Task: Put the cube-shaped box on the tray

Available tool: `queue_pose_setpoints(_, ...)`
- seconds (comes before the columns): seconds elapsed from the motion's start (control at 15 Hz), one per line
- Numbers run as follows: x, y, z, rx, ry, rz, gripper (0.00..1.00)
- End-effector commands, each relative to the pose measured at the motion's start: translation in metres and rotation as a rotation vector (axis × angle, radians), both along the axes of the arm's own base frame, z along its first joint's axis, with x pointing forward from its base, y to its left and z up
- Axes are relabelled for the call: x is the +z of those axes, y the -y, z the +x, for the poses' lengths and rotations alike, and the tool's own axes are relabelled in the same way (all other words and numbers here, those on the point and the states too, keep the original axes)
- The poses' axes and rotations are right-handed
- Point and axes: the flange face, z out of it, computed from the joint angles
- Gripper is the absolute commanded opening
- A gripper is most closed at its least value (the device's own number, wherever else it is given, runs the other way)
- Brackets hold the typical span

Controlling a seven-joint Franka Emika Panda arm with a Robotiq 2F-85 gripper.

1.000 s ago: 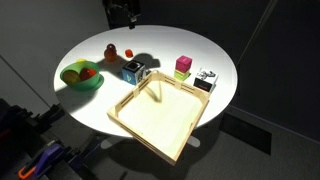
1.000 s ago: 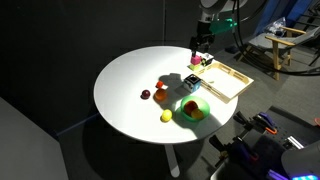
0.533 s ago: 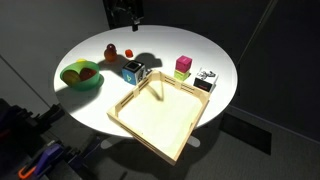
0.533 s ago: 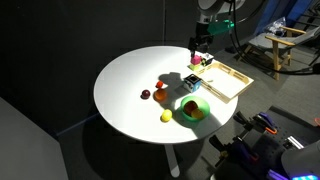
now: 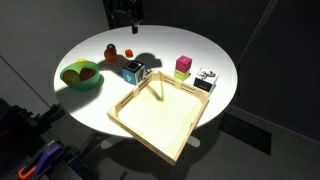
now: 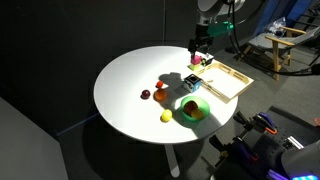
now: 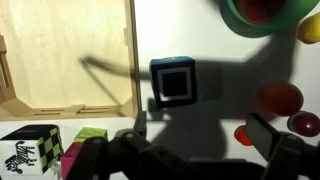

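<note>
**Position of the workpiece.** The cube-shaped box point(image 7: 175, 82) stands flat on the white round table point(image 5: 190, 45). It is just outside the raised wood rim of the tray point(image 7: 60, 50) and does not touch it. It lies between the tray and the green bowl point(image 5: 82, 74). In both exterior views it sits close to one corner of the tray point(image 5: 160, 120). The pink-and-green block point(image 5: 183, 66) and the black-and-white box point(image 5: 205, 79) stand along another side of the tray, well apart from the cube.

**State of the gripper.** The gripper point(image 7: 185, 152) hangs high above the table and holds nothing. In the wrist view its fingers are spread wide, one at each lower corner, with the cube ahead of the gap and not yet between them. In an exterior view the gripper point(image 6: 200, 45) appears above the tray end of the table.

**Handling properties (estimated).**
- Weight: probably light, since the cube is small.
- Stiffness: probably rigid, as the edges are straight and the corners square.
- Surface: the faces look smooth, so it may slip if it is clamped off-centre.

**Recommended grasp.**
1. Descend vertically over the cube.
2. Set the fingers against two opposite side faces, at mid-height.
3. Choose the pair of faces that keeps both fingers clear of the tray rim.
4. Avoid corner contact, because it would probably twist the cube.

**Hazard.** The red fruit point(image 7: 280, 98) lies near the cube on the bowl side.
</note>
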Motion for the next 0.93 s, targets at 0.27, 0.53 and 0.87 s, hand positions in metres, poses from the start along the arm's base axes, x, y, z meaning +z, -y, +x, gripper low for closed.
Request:
queue_pose_setpoints(0.27, -0.055, 0.011, 0.005, 0.033, -0.05, 0.006, 1.0)
queue_pose_setpoints(0.53, -0.084, 0.01, 0.008, 0.105, -0.029, 0.001, 1.0)
queue_pose_setpoints(0.87, -0.115, 0.0, 0.014, 0.207, -0.02, 0.009, 1.0)
